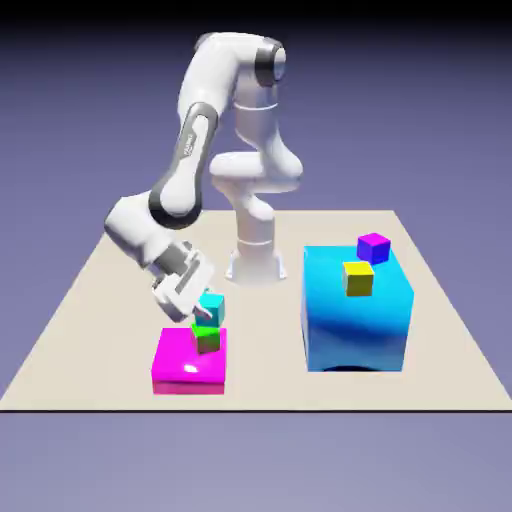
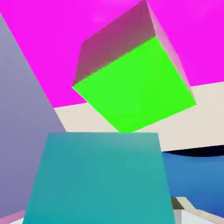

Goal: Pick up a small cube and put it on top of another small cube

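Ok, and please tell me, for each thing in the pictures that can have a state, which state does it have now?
Gripper: shut on the teal cube.
Teal cube: held between the finger tips.
Green cube: not held, above the magenta block.
Yellow cube: not held.
Purple cube: not held.

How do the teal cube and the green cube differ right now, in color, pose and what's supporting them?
The teal cube is blue-green; the green cube is bright green. The teal cube is held in the gripper, while the green cube isn't gripped and sits at the magenta block. In the hand view, the green cube is turned at an angle to the teal cube, whose near edge runs level. Both are small, plain cubes.
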{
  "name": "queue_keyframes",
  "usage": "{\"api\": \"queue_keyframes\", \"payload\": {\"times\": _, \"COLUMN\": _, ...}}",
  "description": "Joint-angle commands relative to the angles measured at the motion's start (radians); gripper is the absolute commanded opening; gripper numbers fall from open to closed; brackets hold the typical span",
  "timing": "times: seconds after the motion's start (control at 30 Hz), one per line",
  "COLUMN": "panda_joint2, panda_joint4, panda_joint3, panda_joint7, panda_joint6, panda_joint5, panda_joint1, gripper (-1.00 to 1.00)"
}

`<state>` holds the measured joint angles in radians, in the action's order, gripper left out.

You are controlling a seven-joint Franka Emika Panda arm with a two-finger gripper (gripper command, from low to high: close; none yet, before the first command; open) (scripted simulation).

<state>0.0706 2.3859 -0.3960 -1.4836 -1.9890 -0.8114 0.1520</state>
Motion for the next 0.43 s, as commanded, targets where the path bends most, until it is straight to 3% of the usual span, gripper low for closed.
{"api": "queue_keyframes", "payload": {"times": 0.0, "panda_joint2": -0.015, "panda_joint4": -0.004, "panda_joint3": 0.009, "panda_joint7": -0.009, "panda_joint6": 0.017, "panda_joint5": 0.043, "panda_joint1": 0.027, "gripper": -1.00}}
{"api": "queue_keyframes", "payload": {"times": 0.2, "panda_joint2": 0.085, "panda_joint4": 0.038, "panda_joint3": 0.067, "panda_joint7": 0.081, "panda_joint6": -0.096, "panda_joint5": -0.078, "panda_joint1": 0.004, "gripper": -1.00}}
{"api": "queue_keyframes", "payload": {"times": 0.23, "panda_joint2": 0.085, "panda_joint4": 0.038, "panda_joint3": 0.067, "panda_joint7": 0.081, "panda_joint6": -0.096, "panda_joint5": -0.078, "panda_joint1": 0.004, "gripper": 1.00}}
{"api": "queue_keyframes", "payload": {"times": 0.4, "panda_joint2": -0.020, "panda_joint4": -0.006, "panda_joint3": 0.012, "panda_joint7": -0.011, "panda_joint6": 0.022, "panda_joint5": 0.054, "panda_joint1": 0.037, "gripper": 1.00}}
